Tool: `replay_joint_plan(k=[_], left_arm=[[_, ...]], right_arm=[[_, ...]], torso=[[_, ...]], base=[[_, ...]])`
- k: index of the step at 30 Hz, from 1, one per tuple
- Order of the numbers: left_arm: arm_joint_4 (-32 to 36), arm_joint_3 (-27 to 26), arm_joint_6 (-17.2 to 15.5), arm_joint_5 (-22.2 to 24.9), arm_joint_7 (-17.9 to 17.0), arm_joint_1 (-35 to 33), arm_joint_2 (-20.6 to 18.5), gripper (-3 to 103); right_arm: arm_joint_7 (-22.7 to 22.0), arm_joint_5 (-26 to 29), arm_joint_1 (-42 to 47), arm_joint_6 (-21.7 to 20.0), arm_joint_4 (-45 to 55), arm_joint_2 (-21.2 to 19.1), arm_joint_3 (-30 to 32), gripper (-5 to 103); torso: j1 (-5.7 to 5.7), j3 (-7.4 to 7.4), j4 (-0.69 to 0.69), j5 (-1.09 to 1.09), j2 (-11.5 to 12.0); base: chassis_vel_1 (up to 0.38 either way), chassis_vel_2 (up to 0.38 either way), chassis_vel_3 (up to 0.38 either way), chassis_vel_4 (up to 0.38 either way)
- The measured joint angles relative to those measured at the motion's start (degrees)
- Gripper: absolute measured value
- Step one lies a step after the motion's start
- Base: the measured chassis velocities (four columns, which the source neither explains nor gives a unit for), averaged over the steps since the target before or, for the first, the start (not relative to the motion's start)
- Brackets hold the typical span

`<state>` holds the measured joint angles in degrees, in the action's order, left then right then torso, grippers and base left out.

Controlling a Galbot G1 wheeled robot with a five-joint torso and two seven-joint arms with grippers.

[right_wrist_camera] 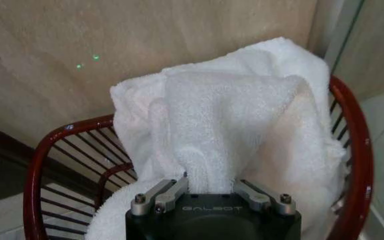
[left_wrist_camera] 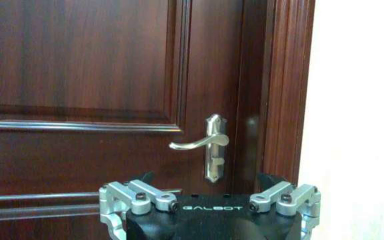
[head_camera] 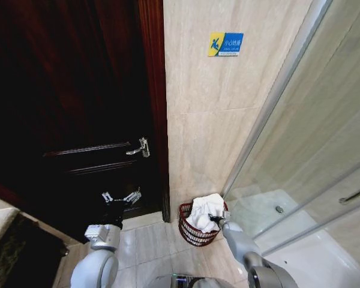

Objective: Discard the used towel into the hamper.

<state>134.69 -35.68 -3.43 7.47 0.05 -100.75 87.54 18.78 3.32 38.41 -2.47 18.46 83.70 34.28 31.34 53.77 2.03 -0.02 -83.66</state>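
The hamper (head_camera: 195, 231) sits on the floor by the tiled wall, just beside the door (head_camera: 66, 108). The right gripper (head_camera: 214, 218) hangs over it, pinching the white towel (head_camera: 204, 211) that drapes inside. The left gripper (head_camera: 121, 197) faces the door, fingers spread wide, holding nothing.

You could not see the right claw (right_wrist_camera: 210, 186) fingertips: the towel (right_wrist_camera: 245, 130) buried them. The towel also hid the hamper (right_wrist_camera: 355, 150) interior, and the wrist picture's edge cut off its lower wires.
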Motion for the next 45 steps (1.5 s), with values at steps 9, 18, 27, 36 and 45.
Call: replay_joint_plan(k=[9,18,27,36,45], left_arm=[[0.0,0.0,0.0,0.0,0.0,0.0,0.0,100],[0.0,0.0,0.0,0.0,0.0,0.0,0.0,100],[0.0,0.0,0.0,0.0,0.0,0.0,0.0,100],[0.0,0.0,0.0,0.0,0.0,0.0,0.0,100],[0.0,-0.01,0.0,0.0,-0.01,0.0,0.0,100]], right_arm=[[-0.9,-0.08,-1.54,-0.58,-2.3,1.18,-0.35,12],[-0.76,0.16,-1.9,-1.66,-4.68,1.47,-0.23,12],[0.97,2.14,-3.01,-2.41,-6.39,1.1,-0.34,12],[0.17,8.82,-3.03,-5.46,-4.11,0.59,-0.15,9],[-5.39,25.18,11.46,-15.32,26.9,-4.99,-9.98,41]], torso=[[-1.52,-1.76,0.01,0.01,3.27],[-2.96,-3.39,0.01,0.01,6.36],[-4.26,-4.97,0.01,0.01,9.22],[-5.69,-6.65,0.01,0.02,12.36],[-6.19,-7.26,-0.02,0.01,13.46]], base=[[0.0,0.0,0.0,0.0],[0.0,0.0,0.0,0.0],[0.0,0.0,0.0,0.0],[0.0,0.0,0.0,0.0],[0.0,0.0,0.0,0.0]])
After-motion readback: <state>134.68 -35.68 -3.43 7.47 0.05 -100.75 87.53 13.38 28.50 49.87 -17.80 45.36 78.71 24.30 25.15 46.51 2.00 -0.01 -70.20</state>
